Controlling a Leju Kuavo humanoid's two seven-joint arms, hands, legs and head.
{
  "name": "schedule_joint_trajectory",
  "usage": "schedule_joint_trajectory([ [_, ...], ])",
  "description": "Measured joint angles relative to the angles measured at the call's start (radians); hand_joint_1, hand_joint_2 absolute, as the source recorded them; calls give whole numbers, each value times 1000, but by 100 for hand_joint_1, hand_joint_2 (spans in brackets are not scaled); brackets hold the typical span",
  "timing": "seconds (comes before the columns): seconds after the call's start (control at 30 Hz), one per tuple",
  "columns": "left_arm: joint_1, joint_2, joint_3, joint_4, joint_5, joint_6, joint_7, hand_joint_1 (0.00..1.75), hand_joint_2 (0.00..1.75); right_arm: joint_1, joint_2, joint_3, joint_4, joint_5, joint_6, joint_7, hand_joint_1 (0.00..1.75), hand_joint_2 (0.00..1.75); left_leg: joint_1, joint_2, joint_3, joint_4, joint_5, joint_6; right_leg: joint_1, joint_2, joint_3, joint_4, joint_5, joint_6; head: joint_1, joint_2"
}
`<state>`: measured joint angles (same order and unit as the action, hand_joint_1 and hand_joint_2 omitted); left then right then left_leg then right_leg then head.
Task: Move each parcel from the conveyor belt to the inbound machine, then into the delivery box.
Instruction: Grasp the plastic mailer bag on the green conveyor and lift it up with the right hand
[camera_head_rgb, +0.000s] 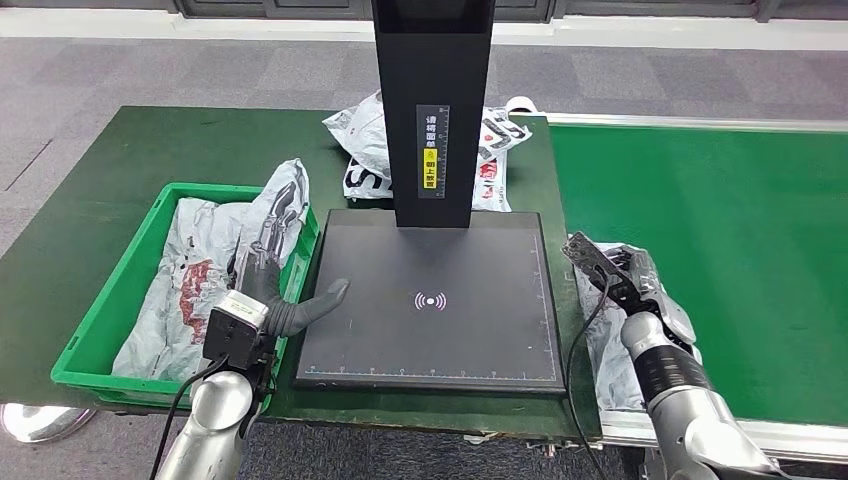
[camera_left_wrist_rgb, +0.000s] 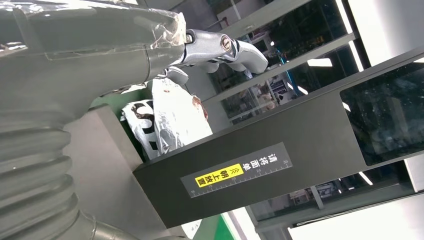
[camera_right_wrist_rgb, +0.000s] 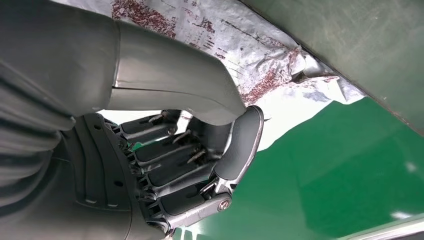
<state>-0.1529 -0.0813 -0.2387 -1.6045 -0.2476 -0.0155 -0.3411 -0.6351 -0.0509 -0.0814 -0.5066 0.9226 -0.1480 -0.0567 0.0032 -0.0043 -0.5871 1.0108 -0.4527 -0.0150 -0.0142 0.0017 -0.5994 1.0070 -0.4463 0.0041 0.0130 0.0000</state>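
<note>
Parcels in crinkled grey-white plastic with red print are lying at several spots around the inbound machine (camera_head_rgb: 430, 300), a flat black scanning plate with a white signal mark at its middle and a black upright column (camera_head_rgb: 433, 100) rising from its far edge. One parcel (camera_head_rgb: 610, 340) is lying just beside the machine's right edge, at the near edge of the green conveyor belt (camera_head_rgb: 720, 260), and the right hand (camera_head_rgb: 625, 280) is resting on top of it with its fingers bent over the plastic; in the right wrist view the dark fingers (camera_right_wrist_rgb: 170, 175) are curling inward next to the bag (camera_right_wrist_rgb: 250, 55), but I cannot tell whether they are really gripping it. Another parcel (camera_head_rgb: 190, 280) is filling the green delivery box (camera_head_rgb: 100, 330) sitting just left of the machine, with one end standing up against the box wall nearest the plate. The left hand (camera_head_rgb: 270, 290) is hovering over that same wall, fingers spread apart and holding nothing, its grey thumb (camera_head_rgb: 325, 298) pointing across the left edge of the plate. Two more bags (camera_head_rgb: 370, 150) with black lettering are lying behind the column, on the dark green table (camera_head_rgb: 120, 150) that is carrying the machine and the box. In the left wrist view the column is showing a yellow label (camera_left_wrist_rgb: 220, 176), and a bag with black lettering (camera_left_wrist_rgb: 165, 120) is sitting behind it
</note>
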Motion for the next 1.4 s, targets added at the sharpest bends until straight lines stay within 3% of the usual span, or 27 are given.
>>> schedule_joint_trajectory([
  [0.1, 0, 0, -1, 1, -1, 4, 1, 0, 175, 0, 2, 2, 0, -3, 4, 3, 175, 175, 0, 0, 0, 0, 0, 0, 0, 0, 0, 0, 0, 0, 0, 0],
  [0.13, 0, 1, -1, 2, -2, 6, 2, 0, 175, 0, 2, 5, 0, -3, 9, 8, 167, 175, 0, 0, 0, 0, 0, 0, 0, 0, 0, 0, 0, 0, 0, 0],
  [0.23, 0, 6, -8, 6, 4, 7, 3, 0, 175, -5, 1, 26, 2, 10, 66, 46, 36, 175, 0, 0, 0, 0, 0, 0, 0, 0, 0, 0, 0, 0, 0, 0],
  [0.27, 0, 8, -11, 8, 7, 7, 3, 0, 175, -7, -2, 36, 4, 19, 96, 64, 0, 175, 0, 0, 0, 0, 0, 0, 0, 0, 0, 0, 0, 0, 0, 0],
  [0.37, 0, 13, -17, 13, 15, 7, 5, 0, 175, -14, -21, 73, 14, 47, 144, 116, 0, 175, 0, -1, 0, 0, 0, 0, 0, -1, 0, 0, 0, 0, 0, 0],
  [0.57, 2, 16, -18, 12, 16, 6, 16, 0, 175, -20, -63, 105, 14, 64, 111, 176, 0, 175, 0, -1, 0, 0, 0, 0, 0, -1, 0, 0, 0, 0, 0, 0],
  [1.1, 8, 16, -19, 11, 16, 0, 23, 0, 175, -17, -94, 107, 5, 90, 95, 219, 0, 175, 0, -1, 0, 0, 0, 0, 0, -1, 0, 0, 0, 0, 0, 0],
  [1.4, -10, 16, -33, 24, -1, -24, 33, 0, 175, 23, -98, 154, -13, 152, 119, 238, 0, 175, 0, -1, 0, 0, 0, 0, 0, -1, -1, 0, 0, 0, 0, 0],
])
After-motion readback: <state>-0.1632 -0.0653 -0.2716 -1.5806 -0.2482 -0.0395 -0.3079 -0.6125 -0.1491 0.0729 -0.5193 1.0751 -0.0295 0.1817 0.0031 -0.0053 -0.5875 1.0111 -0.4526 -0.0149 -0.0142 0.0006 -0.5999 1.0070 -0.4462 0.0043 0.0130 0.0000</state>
